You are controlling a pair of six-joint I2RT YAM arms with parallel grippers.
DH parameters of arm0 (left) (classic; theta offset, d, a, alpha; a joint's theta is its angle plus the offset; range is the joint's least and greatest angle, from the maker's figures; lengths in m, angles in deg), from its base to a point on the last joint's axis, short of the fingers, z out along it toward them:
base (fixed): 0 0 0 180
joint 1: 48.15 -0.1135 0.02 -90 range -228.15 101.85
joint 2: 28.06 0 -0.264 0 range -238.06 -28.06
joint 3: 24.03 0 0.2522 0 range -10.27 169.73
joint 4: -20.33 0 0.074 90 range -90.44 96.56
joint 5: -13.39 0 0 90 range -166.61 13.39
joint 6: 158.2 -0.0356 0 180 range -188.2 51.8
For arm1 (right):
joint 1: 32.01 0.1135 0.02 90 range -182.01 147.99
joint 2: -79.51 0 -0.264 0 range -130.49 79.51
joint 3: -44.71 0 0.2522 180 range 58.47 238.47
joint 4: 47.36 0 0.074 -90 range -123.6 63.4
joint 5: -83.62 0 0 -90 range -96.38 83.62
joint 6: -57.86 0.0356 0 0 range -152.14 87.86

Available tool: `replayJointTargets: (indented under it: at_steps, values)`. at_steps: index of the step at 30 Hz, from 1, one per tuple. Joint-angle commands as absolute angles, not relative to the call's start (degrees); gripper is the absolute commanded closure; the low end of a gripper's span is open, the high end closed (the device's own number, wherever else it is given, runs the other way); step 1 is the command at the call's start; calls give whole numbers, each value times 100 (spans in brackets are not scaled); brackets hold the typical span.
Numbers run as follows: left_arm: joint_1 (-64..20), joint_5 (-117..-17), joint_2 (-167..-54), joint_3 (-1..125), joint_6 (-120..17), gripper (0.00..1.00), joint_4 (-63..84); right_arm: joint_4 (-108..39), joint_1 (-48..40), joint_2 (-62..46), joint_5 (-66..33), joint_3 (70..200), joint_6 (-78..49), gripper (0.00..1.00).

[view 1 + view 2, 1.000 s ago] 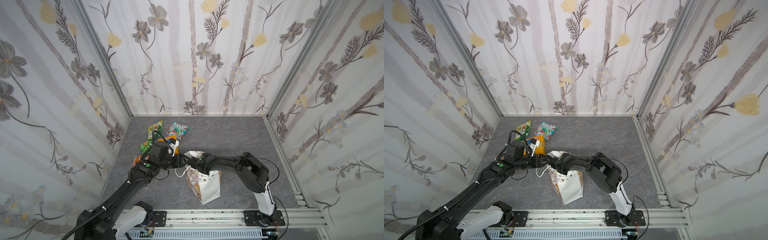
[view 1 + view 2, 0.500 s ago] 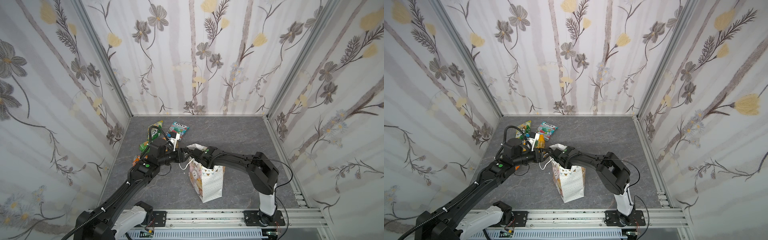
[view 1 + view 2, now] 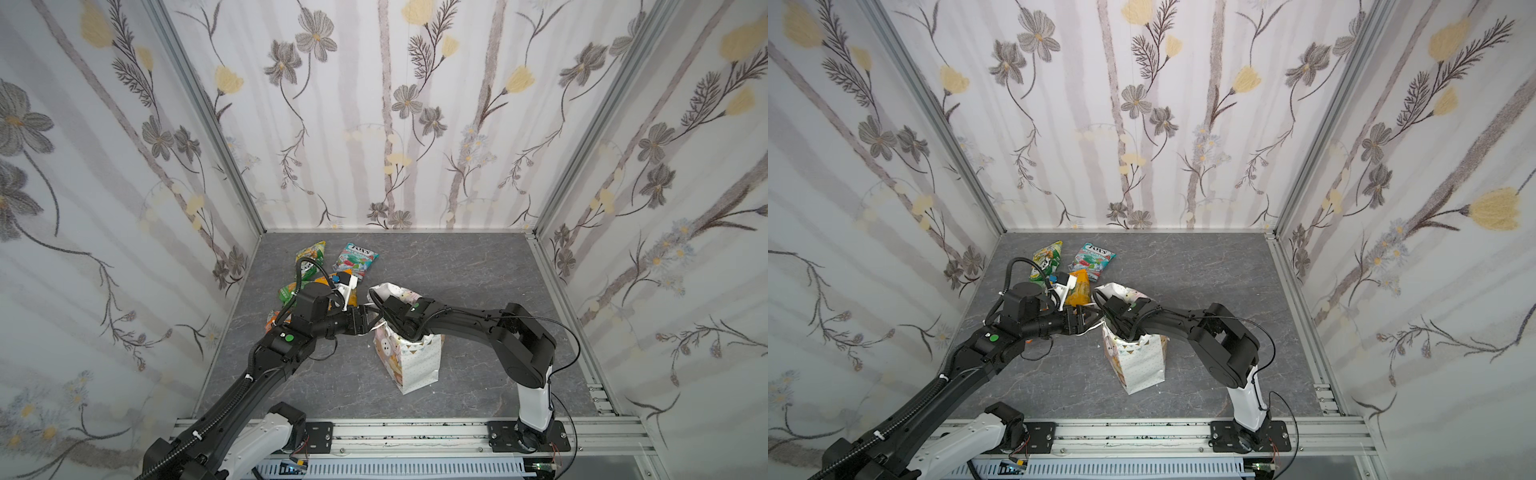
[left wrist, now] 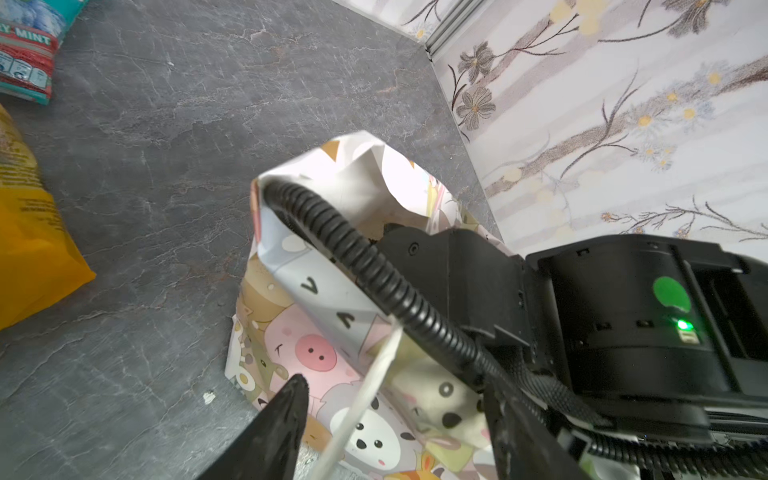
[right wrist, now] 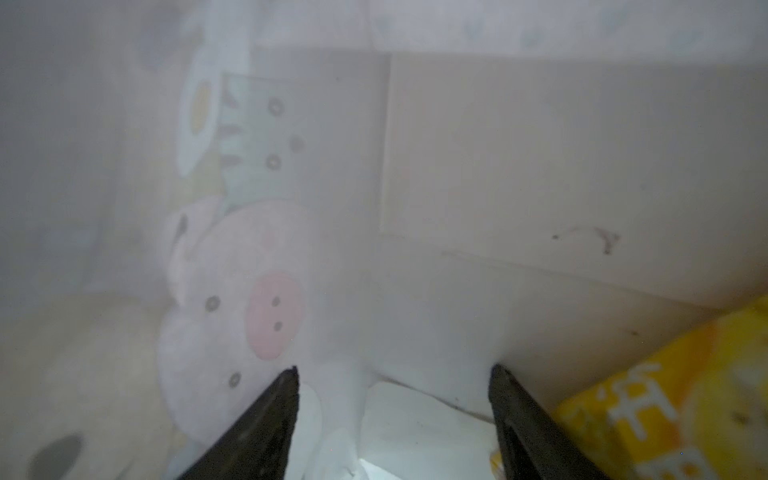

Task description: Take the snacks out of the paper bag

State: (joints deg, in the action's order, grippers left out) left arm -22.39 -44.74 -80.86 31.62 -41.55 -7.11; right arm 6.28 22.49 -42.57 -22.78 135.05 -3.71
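The white paper bag (image 3: 409,357) (image 3: 1138,361) (image 4: 291,257) stands upright mid-table, mouth up. My right gripper (image 5: 395,374) is open inside it, hidden by the bag in both top views. A yellow snack packet (image 5: 665,395) lies in the bag just beside one of its fingers. My left gripper (image 3: 365,320) (image 4: 395,395) is open at the bag's left rim, and the white cord handle (image 4: 365,395) runs loose between its fingers. Outside, left of the bag, lie a teal FOX'S packet (image 3: 355,259), yellow-green (image 3: 311,257), orange-yellow (image 3: 347,295), green (image 3: 291,291) and small orange (image 3: 272,322) packets.
Floral wall panels close in the grey table (image 3: 457,270) on the left, back and right. A metal rail (image 3: 415,432) with both arm bases runs along the front edge. The right arm (image 3: 478,320) arches over the bag's top.
My right gripper went from shut to open and dipped deeper into the bag's mouth. My left gripper's jaws widened around the cord handle. The bag now stands more upright.
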Motion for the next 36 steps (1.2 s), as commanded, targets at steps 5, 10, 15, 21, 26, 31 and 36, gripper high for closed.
replayJointTargets:
  at_steps: [5,10,15,21,26,31,36]
  values:
    - [-2249,-4630,-7589,2922,-4269,21,-706,-805,2213,-4557,-2346,13187,-164,23]
    - [-2261,-4905,-7954,2873,-4124,34,-1024,-1242,2218,-4821,-2595,13037,32,45]
    - [-2253,-4670,-8190,2743,-3853,57,-770,-1528,2215,-5043,-2726,12945,151,71]
    - [-2258,-4737,-8228,2683,-3886,77,-738,-1626,2213,-4822,-2852,12946,269,100]
    - [-2258,-4900,-8358,2586,-3872,82,-812,-1612,2145,-4247,-2793,12991,507,100]
    - [-2253,-4978,-8456,2610,-3876,82,-846,-1421,2117,-3675,-2730,13225,641,72]
    - [-2260,-5003,-8612,2672,-3907,83,-873,-1330,2108,-3366,-2727,13578,671,54]
